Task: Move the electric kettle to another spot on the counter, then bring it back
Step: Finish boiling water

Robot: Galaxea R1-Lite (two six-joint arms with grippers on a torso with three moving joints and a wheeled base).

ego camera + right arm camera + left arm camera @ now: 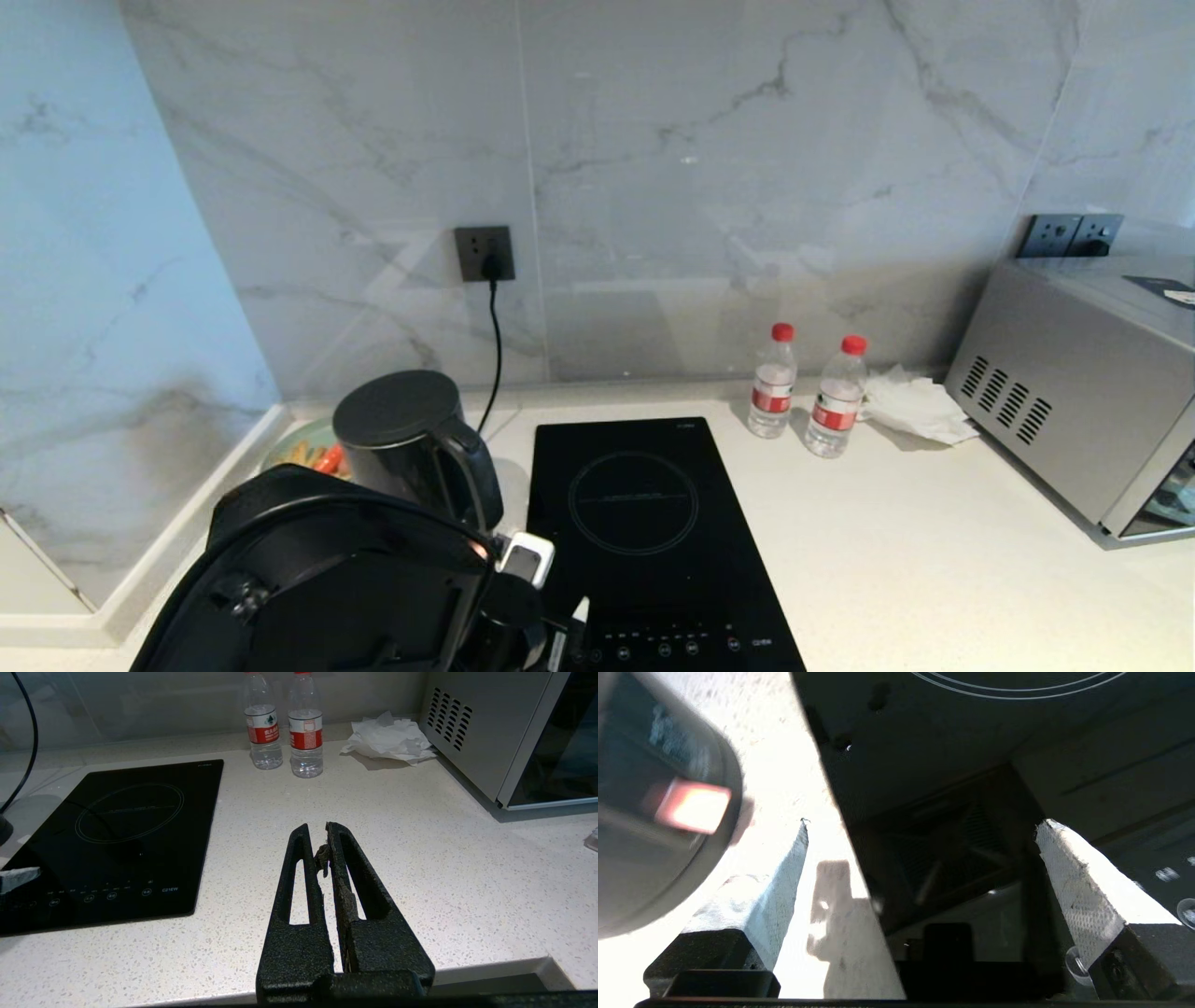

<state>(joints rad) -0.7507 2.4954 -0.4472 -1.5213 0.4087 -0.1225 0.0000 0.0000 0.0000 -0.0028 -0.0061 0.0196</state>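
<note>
We see the left tool (pixel 920 858) with its two pale fingers (pixel 784 882) spread wide and nothing between them, straddling the seam where the white bench (pixel 784 765) meets the black induction hob (pixel 971 765). We judge the gap is kept wide so the tool can take the kettle's handle or body, since no grasp has begun. Just beside the tool, off one finger, stands the electric kettle (pixel 411 439), its switch glowing orange in the left wrist view. It sits on the bench beside the hob, by the corner of the marble wall, its cord running up to a wall socket (pixel 484 253). It is a glossy black cylinder with a flat matte grey lid and a loop handle turned toward the hob. The right tool (pixel 324 844) hangs well apart over bare bench, its fingers pressed together and empty.
</note>
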